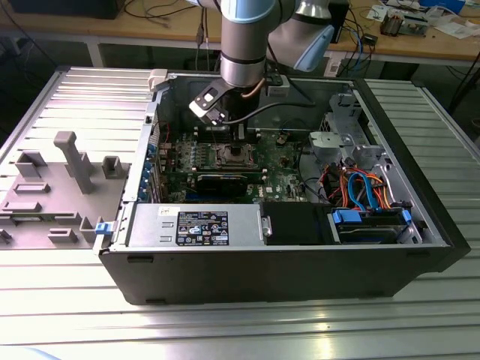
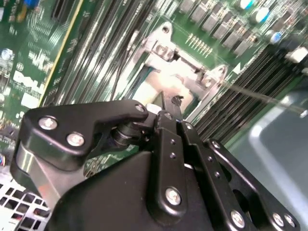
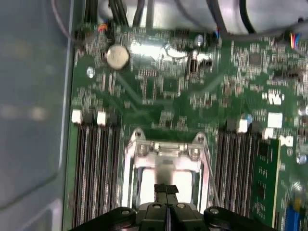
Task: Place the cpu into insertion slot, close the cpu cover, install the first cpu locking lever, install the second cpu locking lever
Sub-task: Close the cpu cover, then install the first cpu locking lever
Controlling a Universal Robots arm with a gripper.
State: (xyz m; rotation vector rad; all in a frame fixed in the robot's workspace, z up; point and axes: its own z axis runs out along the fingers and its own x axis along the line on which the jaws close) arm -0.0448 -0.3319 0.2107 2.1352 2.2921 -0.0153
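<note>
Reaching down into the single open computer case (image 1: 300, 274) on the ribbed metal bench (image 1: 225, 330), the one robot arm (image 1: 241, 45) holds its gripper (image 3: 166, 186) just above the processor socket on the green motherboard (image 3: 159, 91). The gripper's two black fingers (image 3: 161, 190) are pressed together, tip against tip, and nothing is caught between them.

One cpu (image 3: 144, 185) sits in the socket. Its pale metal top shows on either side of the fingers, through the window of the one cpu cover (image 3: 166, 150), which seems to lie flat over it. Two banks of dark memory slots (image 3: 94, 163) flank the socket, one to each side, and a single green memory module (image 3: 267, 173) stands beyond one bank. One thin metal rod (image 3: 210, 175) runs along the cover's edge.

The first wrist view adds one round coin battery (image 3: 117, 57) on the board beyond the socket, away from the gripper. The second wrist view brings the gripper's black linkage and screws close, with the closed tips in front of the bright socket frame. The exterior view takes in the wider scene:
- one labelled power supply (image 1: 199, 225) at the case's near edge
- one bundle of orange and blue cables (image 1: 360, 191) toward the exterior view's right
- one grey fixture plate (image 1: 45, 202) on the bench at the exterior view's left
</note>
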